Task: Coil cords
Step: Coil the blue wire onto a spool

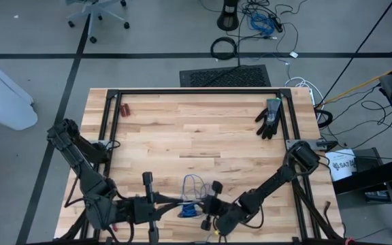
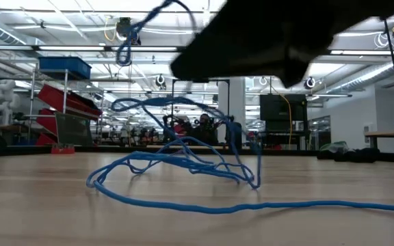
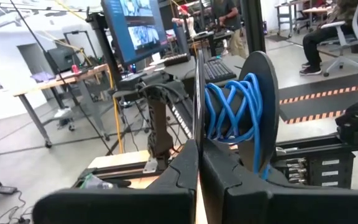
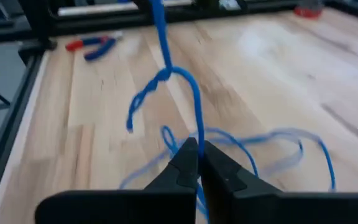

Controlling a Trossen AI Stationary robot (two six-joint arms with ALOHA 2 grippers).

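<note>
Cord [image 1: 193, 184], thin and blue, sprawls in loose loops at the table's [image 1: 203, 129] near edge. My right gripper [image 4: 197, 163] pinches one strand. My left gripper [image 3: 199, 163] grips a spool [image 3: 253, 112] wound with blue cord.

Blue cord [image 2: 183, 164], black glove [image 1: 269, 118], pale wood table [image 1: 203, 129]
</note>
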